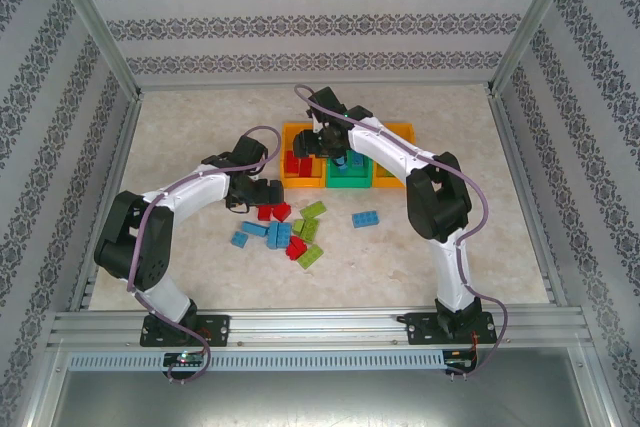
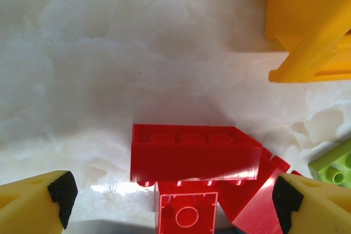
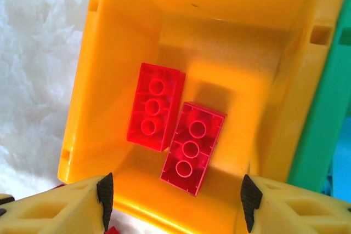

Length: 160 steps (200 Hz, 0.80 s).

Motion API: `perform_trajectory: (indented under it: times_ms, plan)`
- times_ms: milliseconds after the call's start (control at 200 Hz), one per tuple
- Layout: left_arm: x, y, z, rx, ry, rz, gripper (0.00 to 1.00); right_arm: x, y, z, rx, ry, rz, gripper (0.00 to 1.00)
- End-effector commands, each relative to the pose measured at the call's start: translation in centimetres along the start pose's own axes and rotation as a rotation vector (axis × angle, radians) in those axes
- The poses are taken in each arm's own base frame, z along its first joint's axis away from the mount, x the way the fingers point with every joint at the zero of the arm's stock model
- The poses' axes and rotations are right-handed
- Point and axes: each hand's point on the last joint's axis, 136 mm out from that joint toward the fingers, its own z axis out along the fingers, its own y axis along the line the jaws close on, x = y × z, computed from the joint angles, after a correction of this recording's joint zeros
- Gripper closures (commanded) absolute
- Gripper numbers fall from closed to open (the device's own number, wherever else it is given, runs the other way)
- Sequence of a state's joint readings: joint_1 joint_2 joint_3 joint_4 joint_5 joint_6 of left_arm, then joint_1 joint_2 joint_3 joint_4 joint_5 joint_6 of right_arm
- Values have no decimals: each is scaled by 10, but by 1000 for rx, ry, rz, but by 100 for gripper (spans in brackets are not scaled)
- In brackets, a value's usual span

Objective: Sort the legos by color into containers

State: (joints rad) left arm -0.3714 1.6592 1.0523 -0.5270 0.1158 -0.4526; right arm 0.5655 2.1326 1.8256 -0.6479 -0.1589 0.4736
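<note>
Since the legos (image 1: pixel 280 235) look light, stiff and slick, the red brick (image 2: pixel 192 152) is probably best pinched across its long sides | left jaws: wide, empty, straddling it on the bench (image 2: pixel 109 53) | right jaws: parted, empty, over orange bin (image 3: pixel 109 53) holding two red bricks (image 3: pixel 156 108)

We take this for a robotics lab test cell: aluminium profile posts (image 1: pixel 95 27) frame a booth walled with patterned panels (image 1: pixel 300 22), a pale marbled bench (image 1: pixel 200 117) fills its floor, and the left arm (image 1: pixel 150 222) and the right arm (image 1: pixel 445 202) stand bolted to a slotted metal rail (image 1: pixel 320 323) at its near edge.
</note>
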Motion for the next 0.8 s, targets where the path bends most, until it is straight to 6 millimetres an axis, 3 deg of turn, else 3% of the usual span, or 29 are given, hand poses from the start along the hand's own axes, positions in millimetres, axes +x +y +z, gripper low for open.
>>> perform_trajectory:
  times_ms: [0,350,614,794]
  plan:
    - [-8,-4,5,-14,-13,-6,7,-1,-2,-23,-3,-17,21,34]
    - [-6,-16,9,20,-9,48,9,-2,-15,-34,11,-37,40,34]
    - [-1,-4,23,-47,34,24,12,-2,-22,-39,23,-41,50,33]
    - [-3,3,20,-78,10,5,19,-2,-26,-48,35,-54,48,33]
